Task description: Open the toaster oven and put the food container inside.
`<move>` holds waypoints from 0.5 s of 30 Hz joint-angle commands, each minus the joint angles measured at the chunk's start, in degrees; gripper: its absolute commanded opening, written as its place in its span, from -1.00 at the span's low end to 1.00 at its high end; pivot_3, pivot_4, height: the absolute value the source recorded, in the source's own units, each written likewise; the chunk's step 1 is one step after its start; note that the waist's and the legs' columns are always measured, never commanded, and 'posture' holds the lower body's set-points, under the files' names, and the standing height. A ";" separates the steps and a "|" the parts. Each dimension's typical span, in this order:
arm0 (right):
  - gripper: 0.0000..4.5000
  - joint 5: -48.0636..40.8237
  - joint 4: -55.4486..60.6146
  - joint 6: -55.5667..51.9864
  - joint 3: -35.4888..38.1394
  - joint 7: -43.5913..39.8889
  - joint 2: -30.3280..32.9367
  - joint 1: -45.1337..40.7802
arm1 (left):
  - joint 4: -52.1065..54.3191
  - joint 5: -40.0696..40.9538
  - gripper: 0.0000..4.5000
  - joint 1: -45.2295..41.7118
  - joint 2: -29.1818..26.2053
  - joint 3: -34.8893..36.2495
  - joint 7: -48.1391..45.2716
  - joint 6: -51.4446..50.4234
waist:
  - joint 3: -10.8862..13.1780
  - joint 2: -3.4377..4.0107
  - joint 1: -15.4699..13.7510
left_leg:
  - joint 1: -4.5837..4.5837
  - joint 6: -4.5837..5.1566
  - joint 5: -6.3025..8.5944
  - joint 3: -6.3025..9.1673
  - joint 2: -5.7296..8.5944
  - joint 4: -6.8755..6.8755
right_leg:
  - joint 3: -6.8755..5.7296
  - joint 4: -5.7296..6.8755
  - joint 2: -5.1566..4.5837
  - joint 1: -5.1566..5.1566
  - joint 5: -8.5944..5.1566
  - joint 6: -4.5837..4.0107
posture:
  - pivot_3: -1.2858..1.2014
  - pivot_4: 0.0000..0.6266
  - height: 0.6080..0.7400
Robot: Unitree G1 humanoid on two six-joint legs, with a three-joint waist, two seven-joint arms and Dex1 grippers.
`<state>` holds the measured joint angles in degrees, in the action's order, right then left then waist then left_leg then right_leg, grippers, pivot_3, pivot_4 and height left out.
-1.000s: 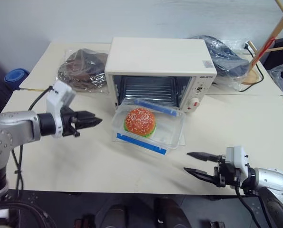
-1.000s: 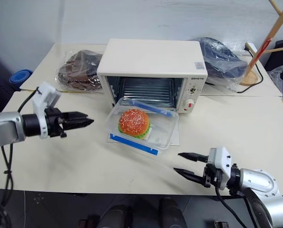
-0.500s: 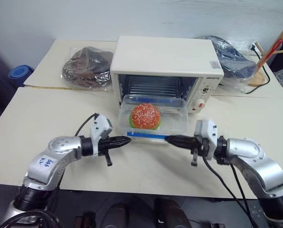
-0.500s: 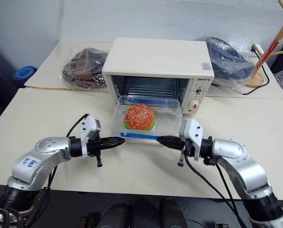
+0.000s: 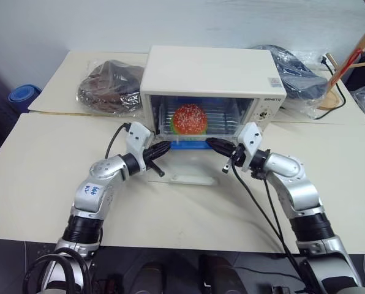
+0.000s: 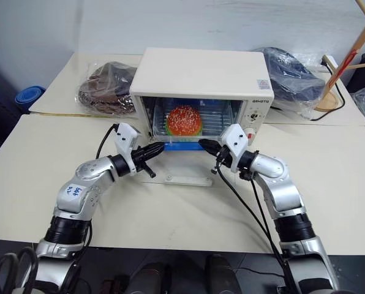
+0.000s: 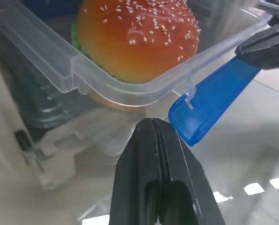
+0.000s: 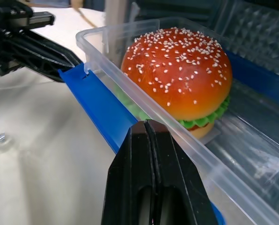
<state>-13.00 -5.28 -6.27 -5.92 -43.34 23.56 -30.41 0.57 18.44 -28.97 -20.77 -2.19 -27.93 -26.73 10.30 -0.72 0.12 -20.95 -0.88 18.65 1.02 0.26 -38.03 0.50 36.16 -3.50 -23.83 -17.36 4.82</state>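
Inside the boxy cream-white toaster oven (image 5: 213, 73), on its wire rack, sits the shallow clear plastic food container (image 5: 198, 125) with its sesame burger, long axis across the opening, far edge hidden. Both arms reach level and inward; left gripper (image 5: 165, 146) and right gripper (image 5: 209, 142), fingers closed on nothing, meet its blue front clip (image 7: 213, 96) above the cream bench (image 5: 41, 159).

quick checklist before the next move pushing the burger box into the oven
1. Cream-white boxy toaster oven door down: ok.
2. Clear plastic food container with blue clips and a sesame burger on the wire rack: partly in, near blue clip still outside; not ok.
3. Left claw shut, tip at the container's near corner: ok.
4. Right claw shut, tip at the near blue clip: ok.
5. Space behind the container: cannot tell.
6. Container level: cannot tell.
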 commanded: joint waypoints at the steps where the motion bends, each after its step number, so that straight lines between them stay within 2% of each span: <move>1: -0.99 2.84 -4.22 3.91 1.53 4.34 -1.71 -2.57 | -2.11 -1.59 -1.00 -2.49 1.18 2.26 2.35 3.12 | 0.00 0.00 0.00 | -0.09 0.00 0.00 0.00 0.01 -0.04 | 0.01 0.08 -0.01 -0.08 0.01 0.02 | 0.03 -0.52 1.00; 5: -0.99 2.71 -6.44 4.79 3.33 7.06 -3.11 -4.30 | -2.31 -1.59 -1.00 -2.34 -0.11 2.36 -0.10 3.25 | 0.00 0.00 0.04 | -0.27 -0.02 -0.01 -0.05 0.03 -0.10 | -0.01 0.39 -0.01 -0.29 0.02 0.03 | 0.03 -0.52 1.00; 9: -0.99 -5.61 2.45 -2.61 4.21 -1.63 -0.11 -0.56 | 4.60 2.08 -1.00 2.76 -7.50 5.73 -6.70 -0.84 | -0.01 0.01 0.40 | -0.45 -0.04 -0.02 -0.12 0.01 -0.06 | 0.01 0.49 0.01 -0.55 0.02 0.03 | 0.03 -0.52 1.00; 13: -1.00 -8.64 8.61 -6.88 9.44 -3.99 6.98 4.87 | 12.15 9.53 -0.62 9.11 -15.85 11.50 -14.65 -6.74 | 0.00 0.01 0.16 | -0.58 -0.04 -0.02 -0.07 -0.02 -0.03 | 0.05 0.47 -0.03 -0.66 0.01 0.02 | 0.03 -0.52 1.00; 15: -1.00 -9.72 7.43 -7.33 13.24 -6.04 11.44 7.73 | 13.87 11.10 -0.35 13.42 -20.14 15.66 -20.39 -2.96 | 0.00 0.01 0.01 | -0.58 0.00 0.00 -0.08 -0.01 -0.06 | 0.06 0.42 -0.06 -0.61 0.01 0.02 | 0.03 -0.52 1.00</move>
<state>-20.98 1.04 -13.39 3.07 -47.84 32.78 -23.43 11.36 27.42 -16.70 -39.13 9.76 -44.01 -32.23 10.29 -0.71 0.13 -21.52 -0.85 18.66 0.94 0.27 -38.09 0.56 36.47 -3.60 -24.43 -17.35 4.84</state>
